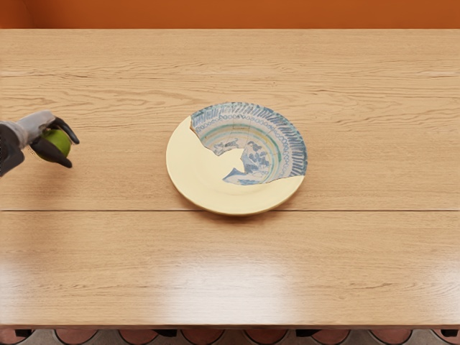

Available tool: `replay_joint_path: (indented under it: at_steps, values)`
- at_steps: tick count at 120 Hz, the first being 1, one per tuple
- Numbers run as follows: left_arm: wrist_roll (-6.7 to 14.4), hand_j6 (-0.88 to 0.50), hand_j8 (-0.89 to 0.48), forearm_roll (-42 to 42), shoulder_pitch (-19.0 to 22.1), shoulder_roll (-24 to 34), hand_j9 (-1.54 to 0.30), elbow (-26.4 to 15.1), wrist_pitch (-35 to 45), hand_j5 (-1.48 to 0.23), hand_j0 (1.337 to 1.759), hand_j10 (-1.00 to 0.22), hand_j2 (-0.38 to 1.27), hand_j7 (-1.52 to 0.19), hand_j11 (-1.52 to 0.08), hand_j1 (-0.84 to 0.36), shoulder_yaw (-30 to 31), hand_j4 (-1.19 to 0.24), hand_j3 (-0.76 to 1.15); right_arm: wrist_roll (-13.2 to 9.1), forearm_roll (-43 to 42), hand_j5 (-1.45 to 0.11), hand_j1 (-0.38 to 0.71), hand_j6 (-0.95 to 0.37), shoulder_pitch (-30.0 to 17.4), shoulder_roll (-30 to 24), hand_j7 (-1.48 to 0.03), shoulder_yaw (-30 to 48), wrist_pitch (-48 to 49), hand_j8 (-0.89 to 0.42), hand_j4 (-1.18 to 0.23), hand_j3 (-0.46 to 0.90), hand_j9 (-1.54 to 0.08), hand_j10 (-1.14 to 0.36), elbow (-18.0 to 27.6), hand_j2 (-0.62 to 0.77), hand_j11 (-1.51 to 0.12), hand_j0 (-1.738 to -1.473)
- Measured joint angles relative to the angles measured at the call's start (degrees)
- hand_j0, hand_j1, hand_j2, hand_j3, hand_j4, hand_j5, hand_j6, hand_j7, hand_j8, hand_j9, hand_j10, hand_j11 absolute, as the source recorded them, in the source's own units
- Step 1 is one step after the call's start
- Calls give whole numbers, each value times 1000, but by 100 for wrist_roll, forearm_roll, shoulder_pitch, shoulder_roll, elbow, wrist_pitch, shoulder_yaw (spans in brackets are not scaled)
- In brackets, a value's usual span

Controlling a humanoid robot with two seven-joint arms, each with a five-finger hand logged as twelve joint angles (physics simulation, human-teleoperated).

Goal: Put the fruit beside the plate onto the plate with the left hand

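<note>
While I'm watching the head cam feed from my desk, the left hand (43,136) is sitting right at the left edge of the view. The arm comes in from that side and only the wrist and a bit of forearm show. The hand is closed around the fruit (59,141), a small round green thing, maybe a lime or a little apple, I can't say which. The dark fingers (52,152) wrap over the top and under the bottom of it, so only a patch of green peeks out between them. Whether the fruit is touching the table (230,266) or held just off it, I honestly can't tell from this angle.

Moving right, there's a stretch of light wood between the hand and the plate (192,172). So the fruit is well apart from the plate, off to its left and about level with its middle.

The plate is round and pale yellow, lying flat near the centre of the table. Its upper right part has a blue and white pattern with a jagged edge, and the lower left part is plain cream.

Right of the plate it's wood grain out to the edge, with a seam running across the tabletop just below the plate. An orange wall (230,13) runs along the top.
</note>
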Motion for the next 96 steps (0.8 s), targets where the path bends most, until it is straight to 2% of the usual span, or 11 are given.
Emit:
replay_joint_path:
  at_steps: [12,38,70,96]
  values:
    - [1,-417,-339,-217,-75,-8,-924,-167,-193,-884,1643,-512,209,-921,-929,-301,-136,-676,0,0,0,-50,-303,-39,2,0,-50,0,0,-39,-39,0,-50,-39,0,-7,-50,-1658]
    - [-2,-425,-342,-549,-93,-181,-925,-312,-663,-898,1645,-516,196,-918,-923,-299,-759,-662,0,0,0,-50,-303,-39,2,0,-50,0,0,-39,-39,0,-50,-39,0,-7,-50,-1658]
    - [1,-422,-334,-1067,-102,-869,-921,-334,-1166,-896,1646,-517,190,-918,-914,-306,-1626,-661,0,0,0,-50,-303,-39,0,0,-50,0,0,-39,-39,0,-50,-39,-2,-7,-50,-1658]
    - [0,-440,-349,-1161,-221,-1609,-917,-314,-1246,-893,1647,-533,154,-917,-905,-282,-1903,-659,0,0,0,-50,-303,-39,-1,0,-50,0,0,-39,-39,0,-50,-39,-1,-7,-50,-1658]
